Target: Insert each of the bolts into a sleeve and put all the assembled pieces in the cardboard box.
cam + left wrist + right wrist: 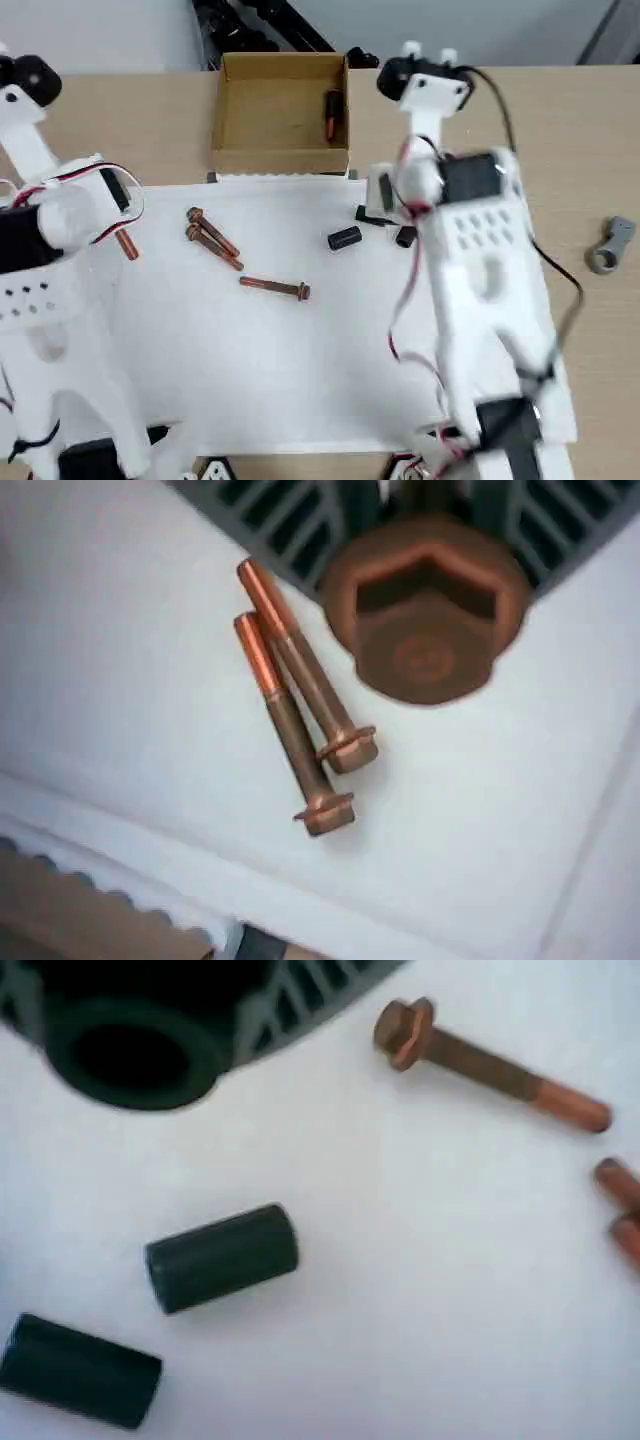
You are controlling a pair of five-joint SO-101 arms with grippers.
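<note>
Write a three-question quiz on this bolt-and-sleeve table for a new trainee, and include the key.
1. How many bolts lie loose on the white mat, outside any gripper?
2. True or false: the cardboard box is empty.
3. What does the right gripper hold? A) a bolt B) a black sleeve C) nothing

Key: 1) three; 2) false, one assembled piece lies in it; 3) B.
</note>
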